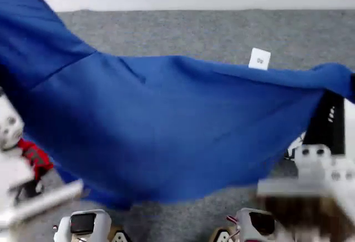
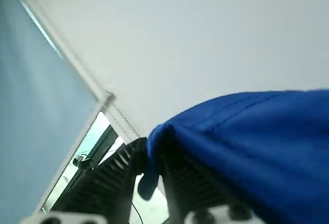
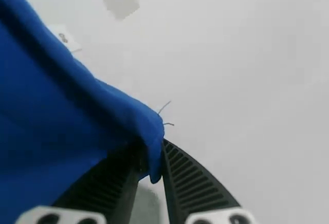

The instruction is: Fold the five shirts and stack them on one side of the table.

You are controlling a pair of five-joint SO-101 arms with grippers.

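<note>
Left gripper is clamped on a fold of the blue shirt. Its two black ribbed fingers stand close together, parted only by the pinched cloth, and a small tip of hem pokes out between them. Right gripper has the same grip, its fingers nearly together on a bunched edge of the shirt, with a few loose threads sticking out of the fabric at the pinch. From each gripper the cloth runs away in a taut sheet.

In the high view the shirt hangs above the grey counter, stretched wide from the far left to the right edge. Its upper edge slopes down steeply from the far left, then runs nearly level to the right. The lower edge droops in a curve toward the near side, lowest at near left, and whether it touches the counter there cannot be told. A white tag stands up from the upper edge, right of centre. The right end of the shirt comes to a point at the right gripper. At near left a white arm with a red part sits beside the cloth. Two bases stand at the near edge.
</note>
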